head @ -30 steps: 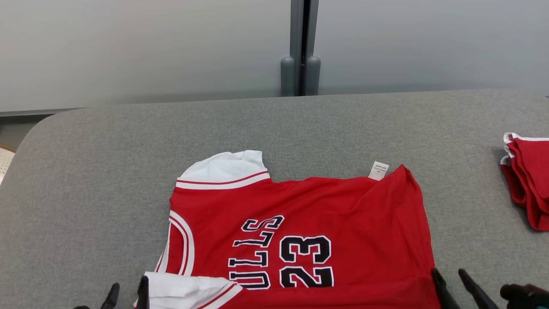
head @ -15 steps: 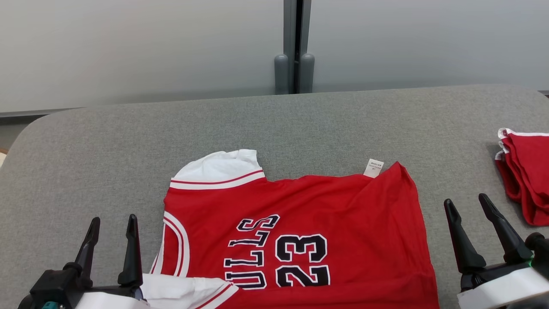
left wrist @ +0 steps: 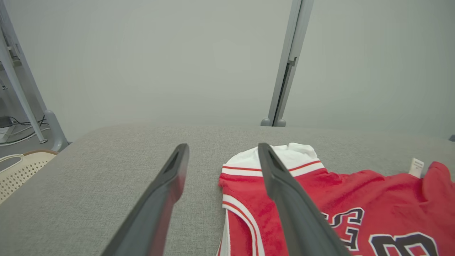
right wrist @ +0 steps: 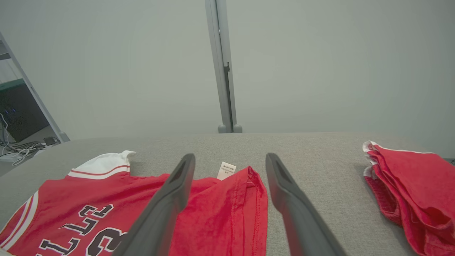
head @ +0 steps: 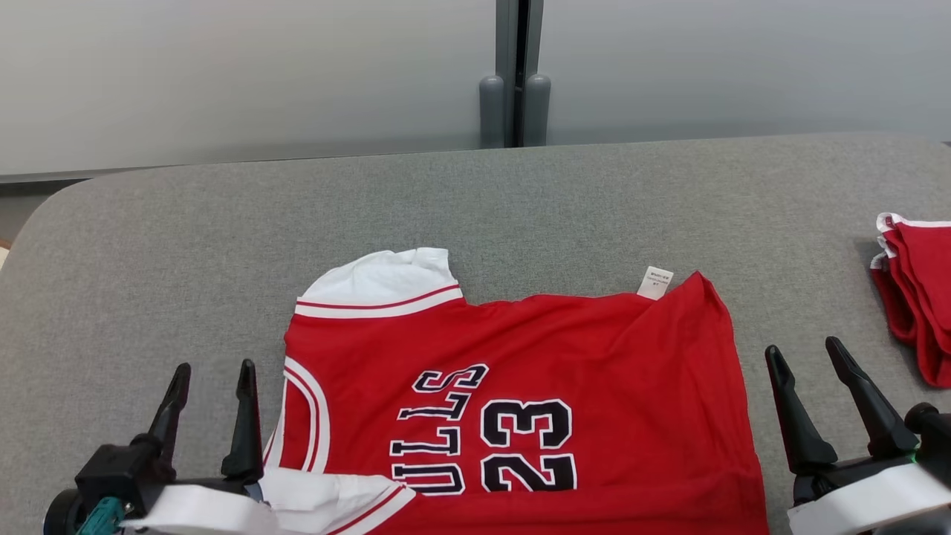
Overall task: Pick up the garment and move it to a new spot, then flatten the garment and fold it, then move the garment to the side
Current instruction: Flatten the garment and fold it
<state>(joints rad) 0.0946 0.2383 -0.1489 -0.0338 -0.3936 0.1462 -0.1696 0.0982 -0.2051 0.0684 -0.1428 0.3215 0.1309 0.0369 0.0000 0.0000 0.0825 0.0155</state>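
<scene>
Grey fabric covers the tabletop (head: 148, 245), which ends at pale frosted panels (head: 223, 74) joined by a grey post (head: 515, 74). The red jersey (head: 594, 371) lies spread flat in the middle of the tabletop near its front edge. Its black-and-white lettering and the number 23 face up, turned sideways. One white sleeve (head: 379, 286) points toward the far side, and a second white sleeve (head: 327, 501) lies at the near left corner. A small white label (head: 655, 282) sticks out at the jersey's far right corner.

The left pincer (head: 214, 365) hangs just beside the jersey's left edge, its two dark fingers spread apart and holding nothing. The right pincer (head: 803, 346) hangs just off the jersey's right edge, its fingers likewise apart and empty. Farther right, well apart from the jersey, sits a pile of folded red clothes (head: 917, 297) with white trim.
</scene>
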